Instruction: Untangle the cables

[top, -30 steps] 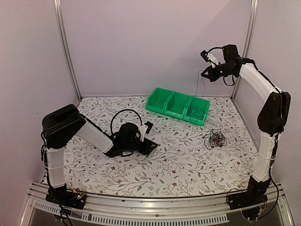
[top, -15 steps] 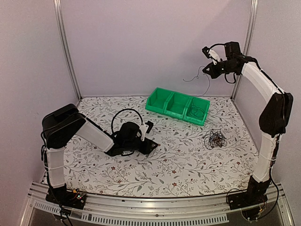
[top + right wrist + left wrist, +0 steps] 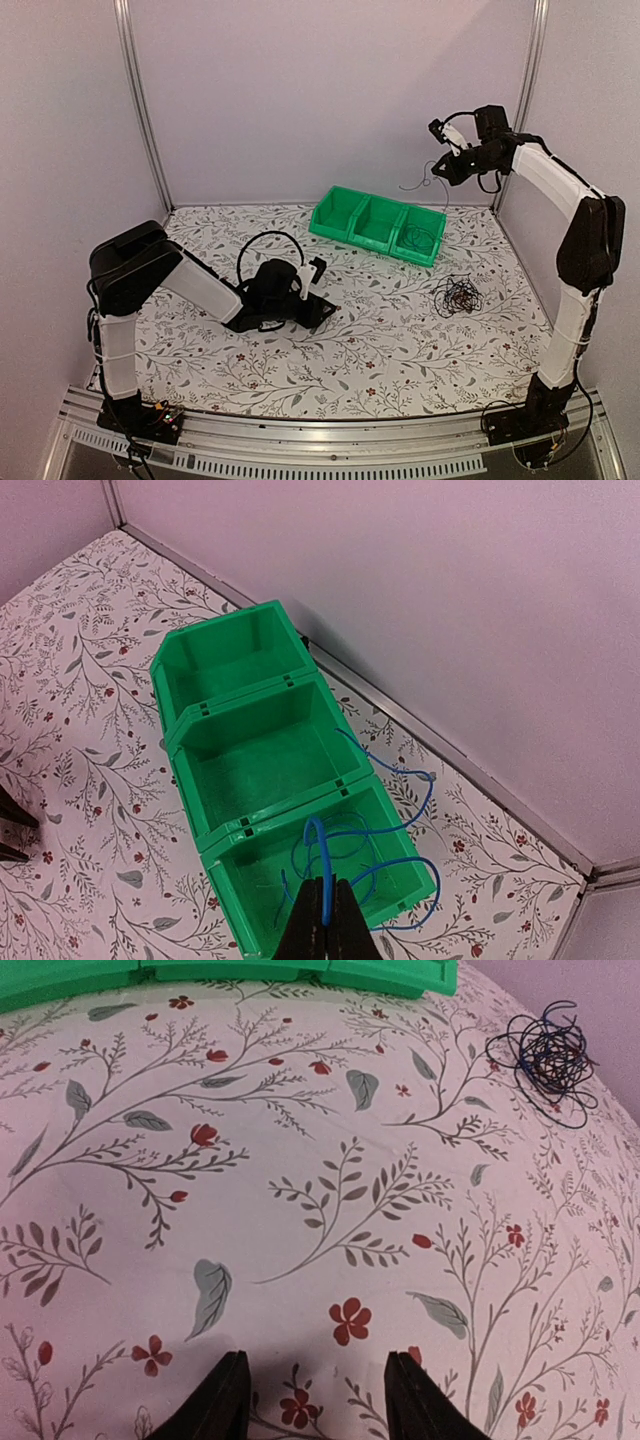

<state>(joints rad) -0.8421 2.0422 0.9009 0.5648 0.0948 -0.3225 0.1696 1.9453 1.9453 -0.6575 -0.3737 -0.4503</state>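
Our right claw (image 3: 322,920), clenched on a blue cable (image 3: 324,870), hangs high by the right wall (image 3: 612,100), a little lower than half a second ago. The cable trails into the right compartment of the green bin (image 3: 260,765). The tangled cables (image 3: 457,295) lie on the worktop (image 3: 380,345), right of centre, with open room around. Our left claw (image 3: 315,1400) stays released, low at left.

Glossy plastic bins (image 3: 255,755), matt printed table cover (image 3: 300,1110), smooth blue cable (image 3: 324,860)
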